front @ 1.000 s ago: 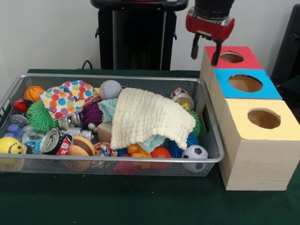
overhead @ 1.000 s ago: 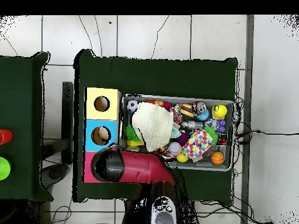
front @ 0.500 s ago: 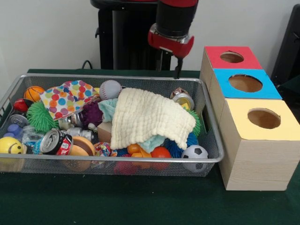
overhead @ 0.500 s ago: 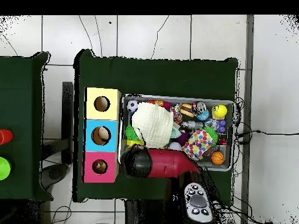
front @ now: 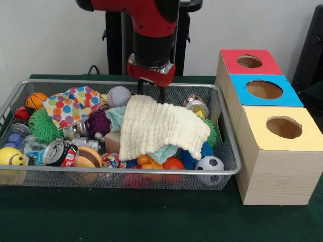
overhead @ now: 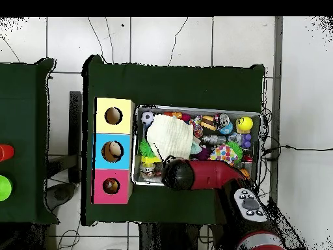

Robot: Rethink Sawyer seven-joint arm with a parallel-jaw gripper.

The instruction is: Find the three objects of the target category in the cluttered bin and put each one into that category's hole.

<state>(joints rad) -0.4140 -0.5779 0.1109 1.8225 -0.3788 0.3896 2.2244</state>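
A wire bin holds a jumble of toys, cans and cloths. A cream cloth covers its middle. My gripper hangs open and empty over the cloth's far edge, just right of a baseball. Also in the bin are a basketball, a soccer ball, a yellow smiley ball, a red can and a tin. To the right stand the red box, blue box and yellow box, each with a round hole. In the overhead view the arm hides the gripper.
A polka-dot cloth, a green spiky ball and a purple spiky ball lie in the bin's left half. The overhead view shows the three boxes in a row against the bin's left side.
The arm has swung from above the red box leftward and down into the bin, still moving over the cream cloth's far edge. Nothing in the bin has moved.
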